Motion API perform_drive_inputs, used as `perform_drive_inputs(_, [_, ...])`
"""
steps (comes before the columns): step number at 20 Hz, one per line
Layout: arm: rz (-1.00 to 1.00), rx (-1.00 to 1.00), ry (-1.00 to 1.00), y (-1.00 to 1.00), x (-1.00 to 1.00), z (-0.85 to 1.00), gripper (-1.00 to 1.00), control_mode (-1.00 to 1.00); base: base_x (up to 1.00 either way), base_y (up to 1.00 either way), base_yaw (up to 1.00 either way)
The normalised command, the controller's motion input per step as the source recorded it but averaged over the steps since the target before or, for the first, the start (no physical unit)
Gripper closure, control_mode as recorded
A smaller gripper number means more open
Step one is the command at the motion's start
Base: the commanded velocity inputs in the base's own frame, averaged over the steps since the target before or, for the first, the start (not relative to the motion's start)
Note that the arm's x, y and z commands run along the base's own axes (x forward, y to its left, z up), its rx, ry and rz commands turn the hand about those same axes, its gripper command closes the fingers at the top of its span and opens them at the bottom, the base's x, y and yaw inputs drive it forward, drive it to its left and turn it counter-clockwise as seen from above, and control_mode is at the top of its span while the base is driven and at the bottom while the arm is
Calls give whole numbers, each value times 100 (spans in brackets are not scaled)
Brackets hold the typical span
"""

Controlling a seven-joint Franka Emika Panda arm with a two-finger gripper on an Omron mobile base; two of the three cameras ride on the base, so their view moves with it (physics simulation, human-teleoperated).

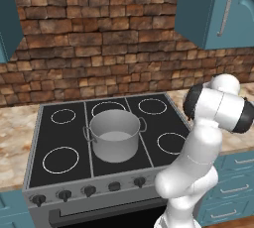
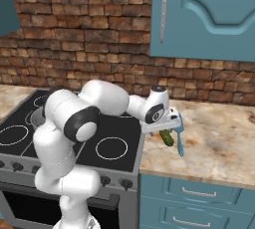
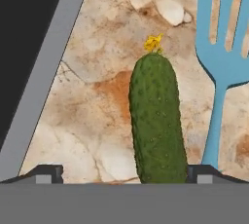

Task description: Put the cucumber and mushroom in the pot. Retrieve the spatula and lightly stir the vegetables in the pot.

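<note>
**Arm stretched over the counter, jaws wide above the cucumber**

The white arm (image 2: 74, 123) reaches right from the stove (image 1: 59, 138) and bends down over the marble counter (image 2: 219, 138). The steel pot (image 1: 115, 134) sits mid-stove. The gripper (image 3: 124, 172) is spread wide, straddling the cucumber (image 3: 156, 121), whose near end is cut off. It's bumpy, dark green, with a yellow blossom tip, lying beside the teal spatula (image 3: 221, 67).

No readable text, labels or numbers; the stove knobs (image 1: 89, 191) look unmarked, perhaps too small.
</note>
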Motion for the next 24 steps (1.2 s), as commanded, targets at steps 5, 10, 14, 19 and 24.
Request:
perform_drive_inputs(5, [0, 0, 4, -24, 51, -41, -100, -100, 0, 0, 0])
perform_drive_inputs(10, [0, 1, 8, -21, 37, -37, -100, -100, 0, 0, 0])
perform_drive_inputs(14, [0, 0, 7, 4, 7, -34, 100, -100, 0, 0, 0])
perform_drive_inputs(19, [5, 0, 1, 15, -22, -20, 100, -100, 0, 0, 0])
perform_drive_inputs(24, [3, -2, -10, 64, -39, 9, 100, -100, 0, 0, 0])
